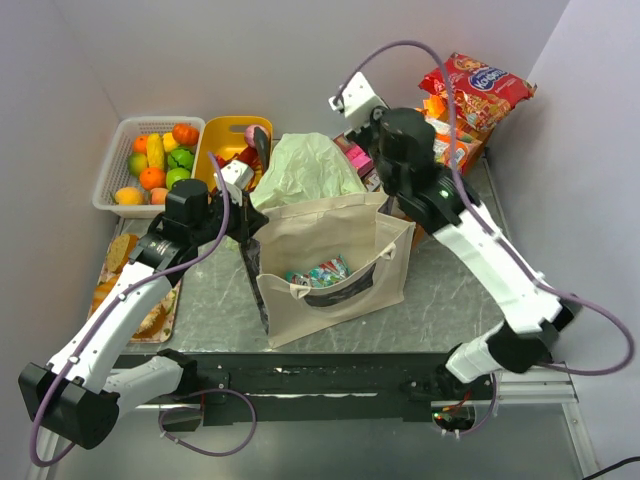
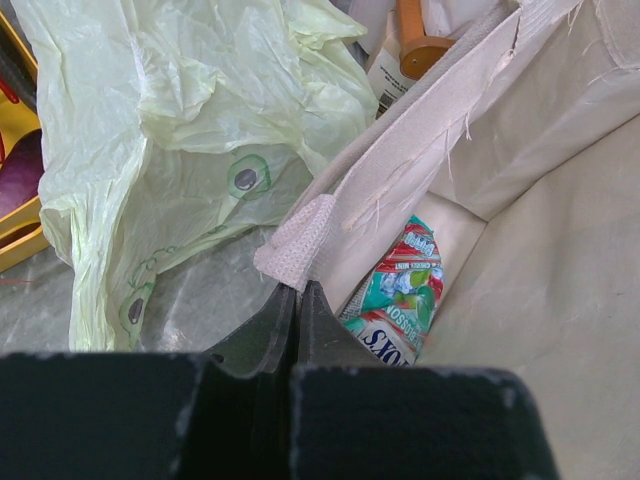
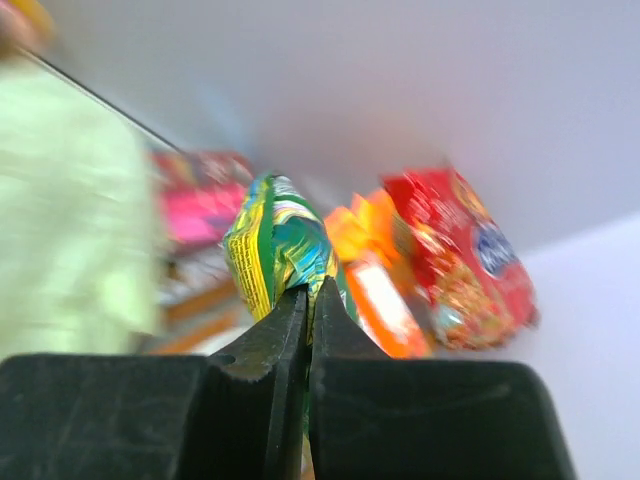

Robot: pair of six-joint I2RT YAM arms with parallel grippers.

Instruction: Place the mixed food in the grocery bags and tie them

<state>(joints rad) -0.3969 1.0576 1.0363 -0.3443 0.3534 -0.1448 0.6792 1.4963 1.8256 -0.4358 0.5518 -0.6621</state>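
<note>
Left jaws: closed tight on the handle strap (image 2: 300,245) at the far left corner of the canvas tote (image 1: 325,235); probably drawing that rim outward so the mouth stays wide for loading.
Right jaws: pinched shut on a green and yellow packet (image 3: 275,245), gripped by its lower edge so the body stands above the tips; over the far right of the table, beside the snack pile.
Canvas tote: upright at mid-table, mouth up; teal and red packets (image 1: 320,272) already at the bottom.
Green plastic bag (image 1: 305,170): crumpled just behind the tote, against its far rim; untied, contents not visible.
Snack pile: large red bag (image 1: 475,85) and orange packets at the far right, well apart from the tote.
Next move, as judged: carrying the gripped packet left and nearer, over the open mouth, then letting go.
Risk: thin edge grip, so a slip on the way seems possible.
Progress: early; tying not yet begun.
</note>
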